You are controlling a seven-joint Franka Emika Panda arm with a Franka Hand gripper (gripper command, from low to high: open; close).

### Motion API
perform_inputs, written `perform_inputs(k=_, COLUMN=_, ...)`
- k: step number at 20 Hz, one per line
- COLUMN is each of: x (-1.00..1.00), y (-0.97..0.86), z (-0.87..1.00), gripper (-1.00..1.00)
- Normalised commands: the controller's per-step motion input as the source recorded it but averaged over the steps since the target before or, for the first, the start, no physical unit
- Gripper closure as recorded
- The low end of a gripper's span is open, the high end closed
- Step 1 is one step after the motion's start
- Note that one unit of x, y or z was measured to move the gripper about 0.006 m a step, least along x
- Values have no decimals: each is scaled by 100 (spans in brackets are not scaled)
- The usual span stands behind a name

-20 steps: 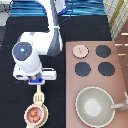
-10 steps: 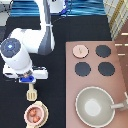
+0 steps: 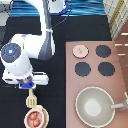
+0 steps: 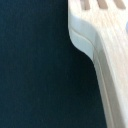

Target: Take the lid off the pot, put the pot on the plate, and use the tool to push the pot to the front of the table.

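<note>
Clearly the gripper (image 3: pixel 31 86) sits at the exterior view's nine o'clock, shut on the tool's (image 3: pixel 32 99) handle, blade pointing to six o'clock at the pot (image 3: pixel 35 119); one tool, stiff pale wood, light, best held by its handle; one pot, small and light, lidless, seated on the one plate (image 3: pixel 42 123) on the table (image 3: pixel 90 25) at seven o'clock; one lid (image 3: pixel 79 50), knobbed, on the stove (image 3: pixel 120 80) toward one o'clock; four burners (image 3: pixel 103 51); one pan (image 3: pixel 95 106) at five o'clock
</note>
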Motion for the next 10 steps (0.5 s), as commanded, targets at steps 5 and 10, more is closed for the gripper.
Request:
perform_inputs(k=5, x=62, y=30, z=39, gripper=100)
perform_inputs(k=10, x=-81, y=2, z=75, gripper=100)
